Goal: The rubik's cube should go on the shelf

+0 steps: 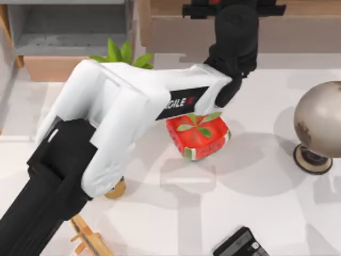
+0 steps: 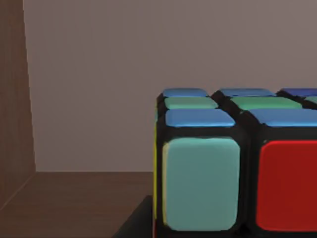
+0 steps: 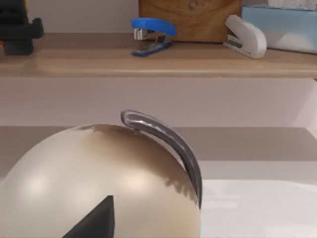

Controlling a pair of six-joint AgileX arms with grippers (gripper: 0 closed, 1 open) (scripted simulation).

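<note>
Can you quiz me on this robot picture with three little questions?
1. True or false: the red planter sits up on the shelf.
2. Pick one: what stands at the table's right side? A) a globe B) a teapot C) a lamp
3. Fill in: the arm reaching to the shelf is the ___ arm.

Key: 1 false; 2 A; 3 left, with the left gripper at the shelf.
</note>
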